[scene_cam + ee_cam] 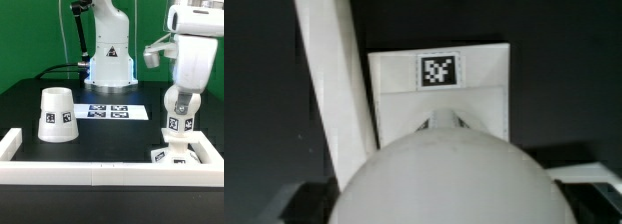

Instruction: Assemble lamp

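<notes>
My gripper (178, 110) is shut on the white bulb (178, 125) at the exterior view's right and holds it upright on the flat square base (168, 154). The base lies in the corner of the rail. In the wrist view the bulb's round head (446, 178) fills the space between the dark fingers (303, 205) of the gripper (446, 205). The base (446, 100) with its square marker lies beyond it. The tapered shade (55, 113) stands upright on the table at the exterior view's left, apart from the arm.
A long white border rail (95, 173) runs along the front and up both sides; it also shows in the wrist view (335, 90) right beside the base. The marker board (108, 112) lies mid-table. The robot's pedestal (108, 65) stands behind it.
</notes>
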